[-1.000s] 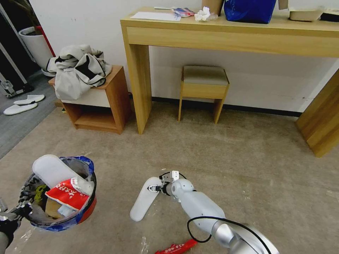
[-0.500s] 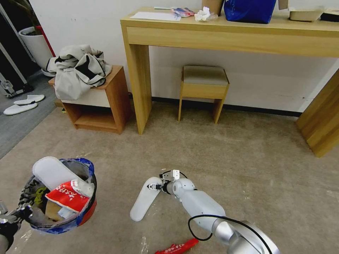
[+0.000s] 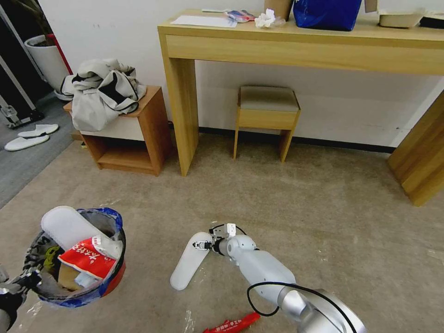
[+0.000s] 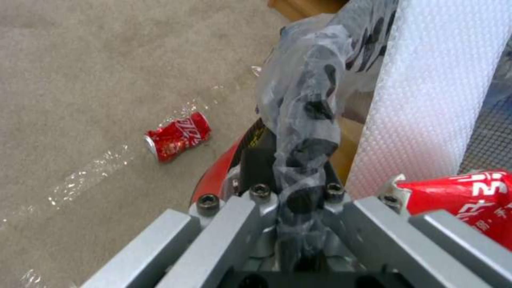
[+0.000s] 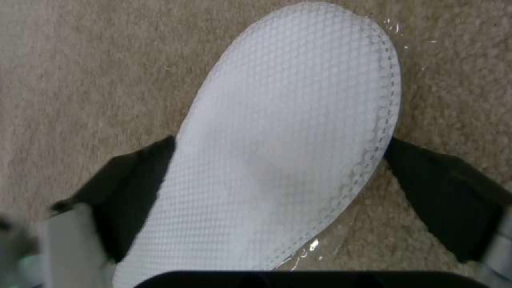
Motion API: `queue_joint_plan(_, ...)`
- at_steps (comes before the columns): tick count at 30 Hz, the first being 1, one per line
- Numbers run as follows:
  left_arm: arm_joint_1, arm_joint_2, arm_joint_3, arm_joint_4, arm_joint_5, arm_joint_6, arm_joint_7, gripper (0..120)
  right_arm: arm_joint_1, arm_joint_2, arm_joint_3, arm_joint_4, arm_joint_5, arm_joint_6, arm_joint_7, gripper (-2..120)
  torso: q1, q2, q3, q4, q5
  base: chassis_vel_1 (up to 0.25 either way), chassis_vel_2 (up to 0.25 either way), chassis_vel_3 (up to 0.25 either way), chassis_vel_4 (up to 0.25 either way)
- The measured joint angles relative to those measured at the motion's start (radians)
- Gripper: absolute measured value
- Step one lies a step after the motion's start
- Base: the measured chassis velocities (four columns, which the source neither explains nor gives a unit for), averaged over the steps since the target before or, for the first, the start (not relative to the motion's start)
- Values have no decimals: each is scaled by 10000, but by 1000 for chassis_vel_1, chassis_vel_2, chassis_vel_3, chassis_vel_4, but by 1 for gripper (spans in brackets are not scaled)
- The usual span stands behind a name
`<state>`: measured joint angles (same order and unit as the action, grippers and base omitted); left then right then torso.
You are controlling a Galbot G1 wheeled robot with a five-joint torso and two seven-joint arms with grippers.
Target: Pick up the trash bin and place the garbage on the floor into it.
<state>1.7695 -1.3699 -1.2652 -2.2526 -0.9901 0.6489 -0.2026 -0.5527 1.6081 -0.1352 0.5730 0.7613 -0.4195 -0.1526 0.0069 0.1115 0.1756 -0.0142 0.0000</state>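
Right wrist view showed the right gripper (image 5: 277, 188) spread wide, one finger (image 5: 133, 188) on each side of the white slipper (image 5: 288, 132) flat on the floor (image 5: 80, 80), positioned for grasping, while the left gripper (image 4: 299, 200) clamped the trash bin (image 3: 111, 282) rim, keeping it ready.

White slippers: four (image 3: 189, 260) (image 3: 69, 225) (image 3: 39, 129) (image 3: 23, 141). Red wrappers: two (image 3: 231, 323) (image 3: 85, 255). Crushed can: one (image 4: 177, 136). Bin: one (image 3: 113, 280). Possibly more litter inside.

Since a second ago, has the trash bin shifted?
Yes, slightly: the trash bin in the left gripper drifted down-left, away from the wooden side table.
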Motion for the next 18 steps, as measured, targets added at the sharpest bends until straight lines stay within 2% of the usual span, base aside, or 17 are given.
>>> queue_joint_plan(2, 9, -2, 0, -21, 0, -4, 5, 0, 0, 0, 2, -32, -60, 6, -41, 84, 0, 0, 0, 0, 0, 0, 0, 0, 0)
queue_joint_plan(7, 20, -2, -2, -31, 0, -4, 6, 0, 3, 0, 1, -37, -84, 11, -52, 74, 0, 0, 0, 0, 0, 0, 0, 0, 0)
queue_joint_plan(9, 23, -2, -9, -43, -3, -5, 7, 0, 8, 0, -23, -36, -105, 22, -70, 59, 0, 0, 0, 0, 0, 0, 0, 0, 0)
queue_joint_plan(10, 23, -2, -9, -43, -3, -5, 7, 0, 8, 0, -23, -36, -105, 22, -70, 59, 0, 0, 0, 0, 0, 0, 0, 0, 0)
queue_joint_plan(12, 25, -5, -12, -46, -7, -7, 7, 0, 8, 0, -29, -42, -144, 44, -74, 47, 0, 0, 0, -1, 0, 0, 0, 0, 0)
queue_joint_plan(13, 25, -5, -12, -46, -7, -7, 7, 0, 8, 0, -29, -42, -144, 44, -74, 47, 0, 0, 0, -1, 0, 0, 0, 0, 0)
queue_joint_plan(18, 43, -21, -13, -54, -8, -10, 14, 0, -8, 0, -31, -94, -256, 100, -78, 29, 0, 0, 0, 0, 0, 0, 0, 0, 0)
